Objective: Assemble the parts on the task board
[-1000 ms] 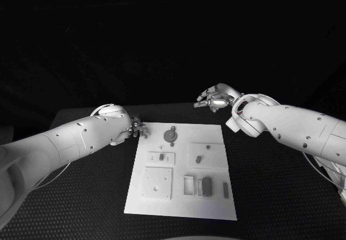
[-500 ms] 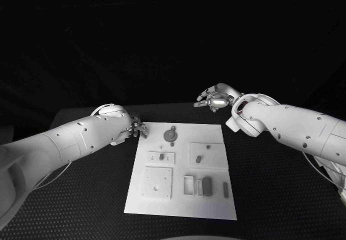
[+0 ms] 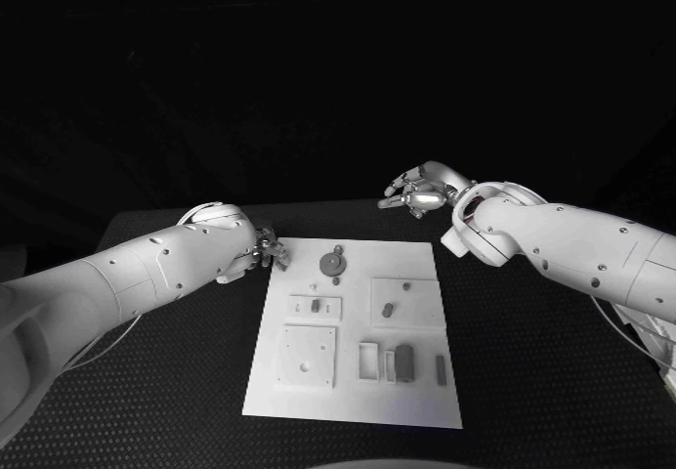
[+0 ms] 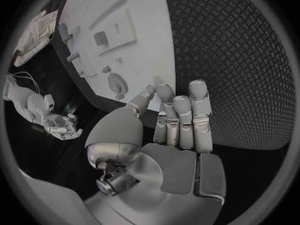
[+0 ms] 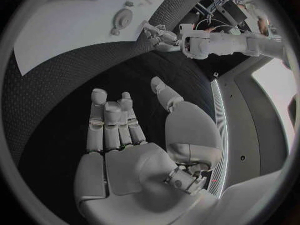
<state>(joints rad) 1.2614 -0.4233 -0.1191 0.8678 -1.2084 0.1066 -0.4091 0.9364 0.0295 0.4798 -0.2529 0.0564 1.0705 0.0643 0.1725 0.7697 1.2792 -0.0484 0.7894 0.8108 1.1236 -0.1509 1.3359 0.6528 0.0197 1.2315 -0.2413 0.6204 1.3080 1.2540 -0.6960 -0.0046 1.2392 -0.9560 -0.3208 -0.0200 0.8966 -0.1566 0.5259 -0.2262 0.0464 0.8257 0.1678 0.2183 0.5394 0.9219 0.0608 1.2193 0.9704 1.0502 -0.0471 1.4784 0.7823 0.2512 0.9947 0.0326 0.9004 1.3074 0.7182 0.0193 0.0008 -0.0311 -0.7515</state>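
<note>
Task board unmarked, between two empty hands

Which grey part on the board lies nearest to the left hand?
The round disc part near the board's far edge; the other parts lie farther from the left hand.

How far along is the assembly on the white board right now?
Barely begun, by the look of it. Small grey parts lie loose on the white task board, some beside its raised blocks. Nothing is in hand: the left hand rests at the board's far corner, the right hand is raised beyond it, both empty. Picking and seating remain.
</note>
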